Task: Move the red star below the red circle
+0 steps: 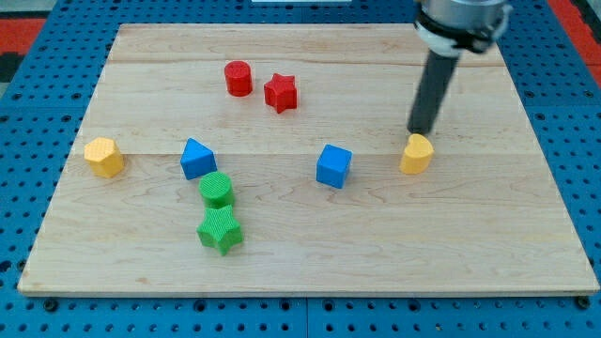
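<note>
Wooden surface (310, 244) carries the blocks; the red star (280, 92) sits just right of the red circle (238, 78); the tip (416, 131) rests far off, beside a yellow block (416, 154); no fingers exist to judge.

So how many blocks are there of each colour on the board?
Red: 2, the red circle and the red star
Yellow: 2, one at the view's left and one beside my tip
Blue: 2, the blue triangle and the blue cube
Green: 2, the green circle and the green star
Total: 8
</note>
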Robot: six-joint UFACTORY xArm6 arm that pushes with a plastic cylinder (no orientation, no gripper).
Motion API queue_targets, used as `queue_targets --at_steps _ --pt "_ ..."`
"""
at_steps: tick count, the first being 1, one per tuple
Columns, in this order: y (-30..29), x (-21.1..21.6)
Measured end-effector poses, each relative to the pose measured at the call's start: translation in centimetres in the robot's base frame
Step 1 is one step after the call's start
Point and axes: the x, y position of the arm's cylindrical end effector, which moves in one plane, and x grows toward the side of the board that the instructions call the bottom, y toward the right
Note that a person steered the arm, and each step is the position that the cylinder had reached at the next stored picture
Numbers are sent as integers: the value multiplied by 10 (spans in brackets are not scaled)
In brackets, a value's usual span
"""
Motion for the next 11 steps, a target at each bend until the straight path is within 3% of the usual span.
queue_targets --at_steps 1,2,3,4,5,6,8,9,10,11 --pt "-43 -4" --pt "15 54" --pt "50 69" --pt "27 59" --pt "6 -6" --pt "-87 -6" --pt "-129 -66" --pt "-184 -52" --pt "-210 -9" --pt "-209 -19"
